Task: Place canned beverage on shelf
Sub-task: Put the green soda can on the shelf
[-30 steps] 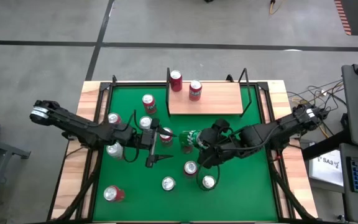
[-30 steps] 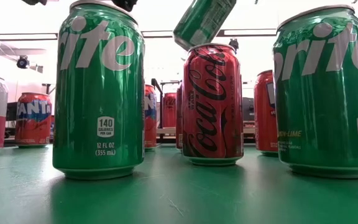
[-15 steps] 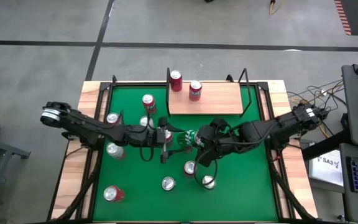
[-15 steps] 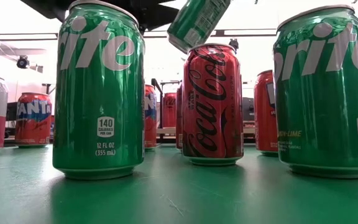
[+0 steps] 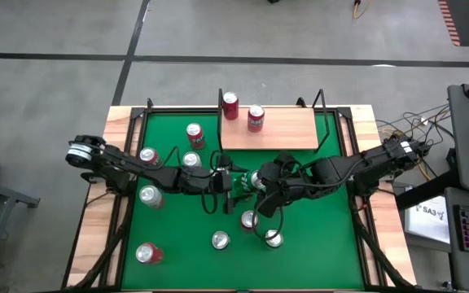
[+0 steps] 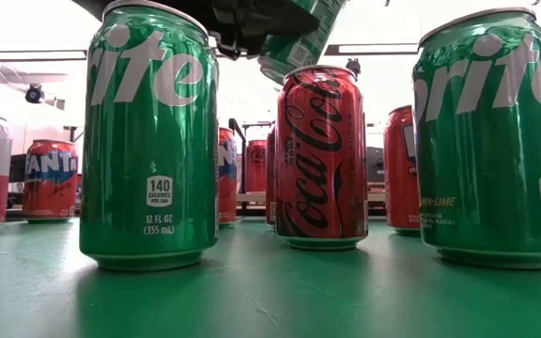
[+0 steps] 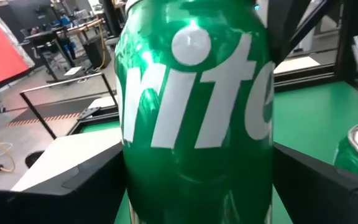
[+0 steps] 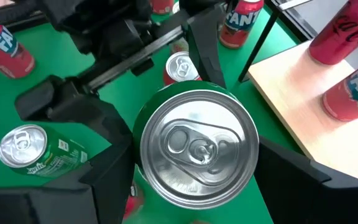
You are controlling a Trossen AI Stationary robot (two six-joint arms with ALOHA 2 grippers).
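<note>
A green Sprite can (image 5: 244, 179) hangs tilted above the table's middle, with my right gripper (image 5: 260, 184) shut on it. My left gripper (image 5: 233, 182) has come in level from the table's left and is open. Its two fingers stand on either side of the can's body (image 7: 194, 118). In the low view the can (image 6: 303, 33) shows high up, beside the dark left gripper (image 6: 242, 23). The shelf (image 5: 287, 130), a tan board with black uprights, lies at the far middle. A red can (image 5: 230, 106) and a Fanta can (image 5: 256, 118) stand on it. My right gripper pinches the can's side wall near its top end (image 8: 140, 146) between its two fingers (image 8: 107, 152). It comes from the table's right, slanting down, with the fingers lying along the can. The can is lifted clear and tilted, its lid toward the wrist. My left gripper has a finger (image 7: 79, 180) on each side of the can's body; I cannot tell whether they touch it.
Several cans stand on the green felt: at the left (image 5: 147, 155), near the front (image 5: 220, 240), and right below the held can (image 5: 249, 220). A standing Sprite can (image 8: 36, 152) shows in the right wrist view. Free board remains on the shelf's right half (image 5: 300, 134).
My left gripper has gone toward the table's right edge and a little down, turning only a little. It has reached the held can, and its fingers now stand around it. The can has stayed aloft and tilted.
</note>
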